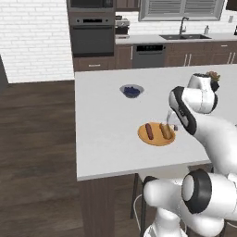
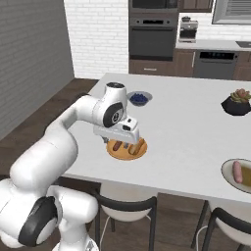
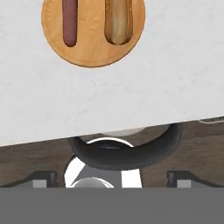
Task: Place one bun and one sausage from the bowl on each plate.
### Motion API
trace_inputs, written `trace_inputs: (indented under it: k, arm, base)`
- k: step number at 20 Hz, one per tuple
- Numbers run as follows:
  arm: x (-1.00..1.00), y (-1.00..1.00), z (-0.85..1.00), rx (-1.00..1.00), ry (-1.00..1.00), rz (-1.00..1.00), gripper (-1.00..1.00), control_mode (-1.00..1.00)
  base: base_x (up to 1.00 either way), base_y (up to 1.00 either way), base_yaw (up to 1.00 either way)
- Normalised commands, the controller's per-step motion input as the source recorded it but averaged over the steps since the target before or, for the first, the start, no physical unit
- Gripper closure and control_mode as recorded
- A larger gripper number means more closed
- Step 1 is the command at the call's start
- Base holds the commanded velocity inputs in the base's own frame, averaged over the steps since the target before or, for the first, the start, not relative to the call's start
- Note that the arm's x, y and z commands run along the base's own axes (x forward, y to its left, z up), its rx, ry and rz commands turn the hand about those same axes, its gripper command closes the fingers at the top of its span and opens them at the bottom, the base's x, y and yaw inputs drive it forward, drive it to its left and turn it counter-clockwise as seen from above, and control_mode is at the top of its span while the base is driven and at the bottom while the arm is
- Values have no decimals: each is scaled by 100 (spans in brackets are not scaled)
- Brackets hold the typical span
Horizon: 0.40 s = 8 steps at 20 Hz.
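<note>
Round grained wooden plate [image 3: 92,41] with smooth sausage [image 3: 69,22] beside split bun [image 3: 118,21]; pincer [image 2: 128,143] grip indiscernible.

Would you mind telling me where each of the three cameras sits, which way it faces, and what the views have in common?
Left base view: behind the arm's left, looking forward and down over the white counter; the arm rises at lower right, over the wooden plate.
Right base view: behind the arm's right; the arm rises at lower left, its gripper above that plate.
Hand view: on the hand, looking down at the counter edge and a stool below.
All three share the wooden plate with its sausage and bun.
</note>
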Motion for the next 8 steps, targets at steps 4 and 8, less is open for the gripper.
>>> trace_inputs:
  k: [4,8]
  arm:
    - [-95,1,61,0,1,0,-100,-100]
    - [-72,50,50,-4,0,0,-100,-100]
  base:
    - [0,0,0]
    - [0,0,0]
